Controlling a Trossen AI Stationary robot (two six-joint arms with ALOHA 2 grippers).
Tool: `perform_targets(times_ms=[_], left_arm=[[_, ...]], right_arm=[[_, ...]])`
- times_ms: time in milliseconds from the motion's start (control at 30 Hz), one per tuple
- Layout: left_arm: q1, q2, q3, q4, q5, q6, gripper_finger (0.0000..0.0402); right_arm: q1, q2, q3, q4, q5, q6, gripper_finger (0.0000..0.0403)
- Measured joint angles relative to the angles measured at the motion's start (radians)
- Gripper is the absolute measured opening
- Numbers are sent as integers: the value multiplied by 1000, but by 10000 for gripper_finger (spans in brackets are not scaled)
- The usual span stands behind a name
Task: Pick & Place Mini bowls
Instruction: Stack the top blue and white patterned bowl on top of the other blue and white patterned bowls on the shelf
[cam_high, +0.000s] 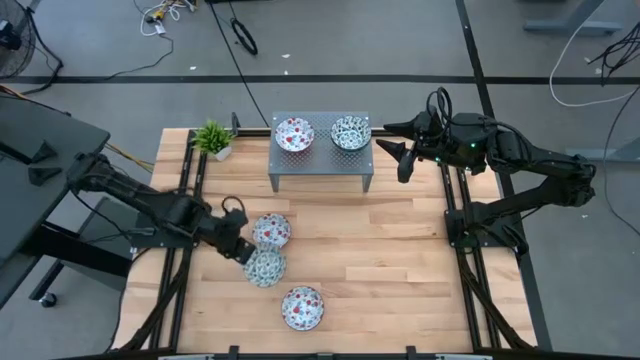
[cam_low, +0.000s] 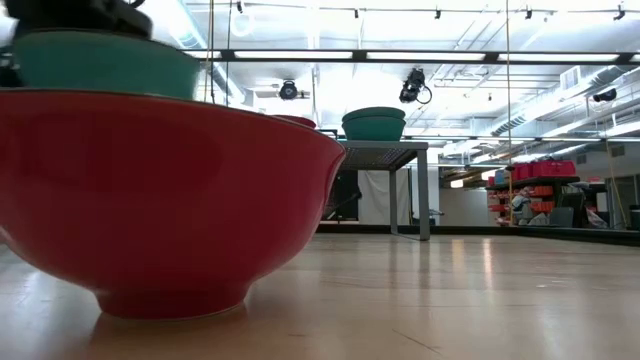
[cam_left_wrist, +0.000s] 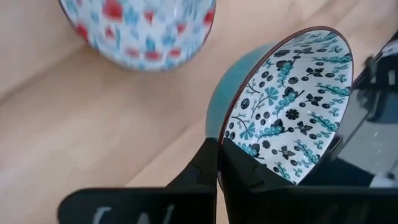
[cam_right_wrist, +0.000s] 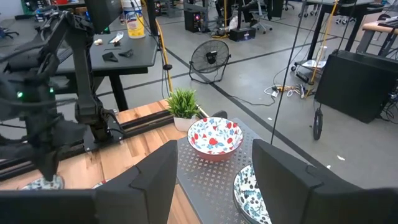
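Gripping a green bowl (cam_left_wrist: 283, 106), left end effector (cam_high: 238, 244).

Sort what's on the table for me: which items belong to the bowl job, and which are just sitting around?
Job items:
- red bowl and teal bowl on the stand
- pink bowl, loose
- teal bowl at the left claw
- red bowl nearest the front edge
- grey perforated stand

Lying about:
- small potted plant
- right claw, open, waiting beside the stand

Wooden table (cam_high: 400, 270): bowls (cam_high: 301, 307), stand (cam_high: 320, 165), plant (cam_high: 213, 138)
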Motion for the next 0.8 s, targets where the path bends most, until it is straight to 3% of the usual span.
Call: perform_targets(times_ms=[467, 800], left_arm=[[348, 2, 234, -29, -57, 409, 4], [576, 20, 319, 42, -107, 663, 4]], right_arm=[[0, 0, 0, 31, 1, 0, 210], [0, 0, 0, 54, 60, 9, 210]])
